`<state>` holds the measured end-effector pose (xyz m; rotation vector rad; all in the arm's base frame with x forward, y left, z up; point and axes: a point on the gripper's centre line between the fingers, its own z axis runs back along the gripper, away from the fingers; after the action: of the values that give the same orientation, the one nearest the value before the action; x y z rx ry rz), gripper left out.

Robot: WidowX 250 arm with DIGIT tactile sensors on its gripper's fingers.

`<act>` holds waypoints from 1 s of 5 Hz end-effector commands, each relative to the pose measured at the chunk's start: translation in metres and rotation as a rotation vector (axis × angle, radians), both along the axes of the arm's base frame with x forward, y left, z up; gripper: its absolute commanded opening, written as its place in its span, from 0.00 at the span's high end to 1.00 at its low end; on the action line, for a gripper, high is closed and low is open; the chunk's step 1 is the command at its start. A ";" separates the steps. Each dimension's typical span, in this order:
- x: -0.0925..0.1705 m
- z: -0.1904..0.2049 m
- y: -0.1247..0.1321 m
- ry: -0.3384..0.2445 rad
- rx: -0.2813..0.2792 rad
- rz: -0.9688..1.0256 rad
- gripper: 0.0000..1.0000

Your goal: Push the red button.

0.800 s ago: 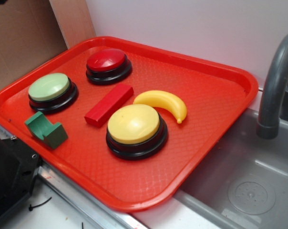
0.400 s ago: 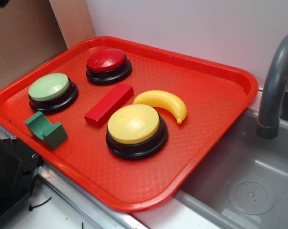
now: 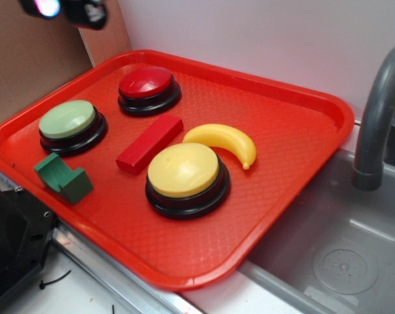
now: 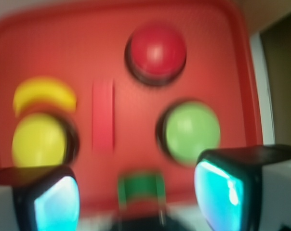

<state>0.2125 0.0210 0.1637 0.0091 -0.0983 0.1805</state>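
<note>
Tool (image 4: pixel 136 197) spread above tray

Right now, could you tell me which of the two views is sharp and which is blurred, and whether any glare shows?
The exterior view is sharp, with soft highlights on the red button and yellow button; the gripper at its top edge is smeared. The wrist view is blurred throughout: the red button and green button have fuzzy outlines, and the gripper fingers glow cyan.

green button (image 3: pixel 67 120), yellow button (image 3: pixel 183 171), banana (image 3: pixel 223 141) on tray (image 3: pixel 295 140).
</note>
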 end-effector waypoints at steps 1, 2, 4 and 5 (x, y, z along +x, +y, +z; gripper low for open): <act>0.061 -0.044 0.048 -0.154 -0.015 0.161 0.00; 0.077 -0.065 0.057 -0.141 0.016 0.156 0.00; 0.077 -0.093 0.063 -0.120 0.033 0.135 0.00; 0.079 -0.103 0.064 -0.101 0.021 0.131 0.00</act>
<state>0.2906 0.0739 0.0507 0.0267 -0.1753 0.2922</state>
